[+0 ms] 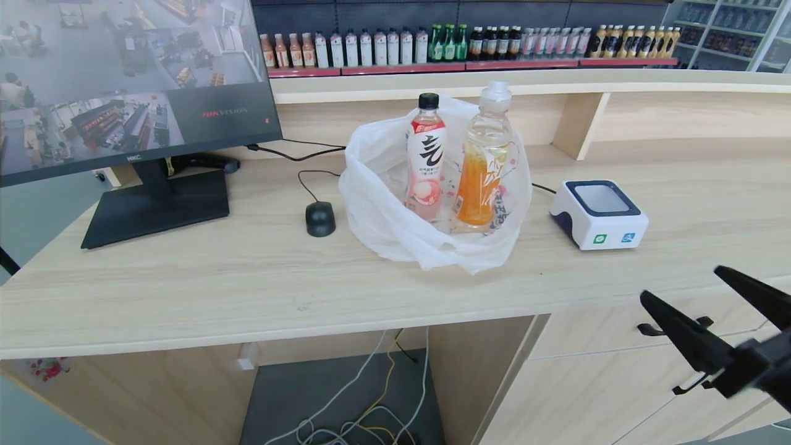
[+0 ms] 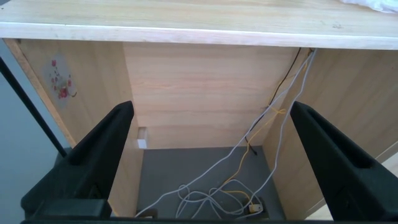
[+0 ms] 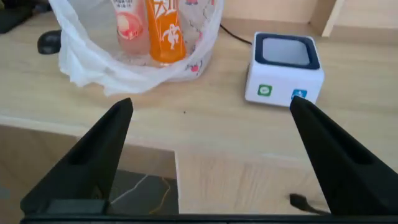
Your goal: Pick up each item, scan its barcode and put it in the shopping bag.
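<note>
- Bottles stand upright side by side inside the shopping bag at the centre of the head view; the pink bottle with its black cap is on the left, the orange bottle with its pale cap on the right, and the two are close together or touching.
- The bag sits on the counter between the mouse on its left and the scanner on its right; the scanner is near the bag but apart from it.
- We see the right gripper at the lower right of the head view, in front of the counter's edge; its fingers are spread wide with nothing between them.
- The left gripper is held higher than the counter's edge, facing the recess where cables lie; its fingers are also spread and hold nothing.
- With both bottles in the bag, we judge the bagging done or close to it.
- Both bottles look full, so we expect them to be fairly heavy; their plastic walls should be smooth, a little slippery and give under a hard squeeze; we would grip across the labelled middle of the body, not the cap or narrow neck.
- The bag is thin, soft film; it will crumple and shift when touched, and the bottles may tip; we would take it by its gathered rim.
</note>
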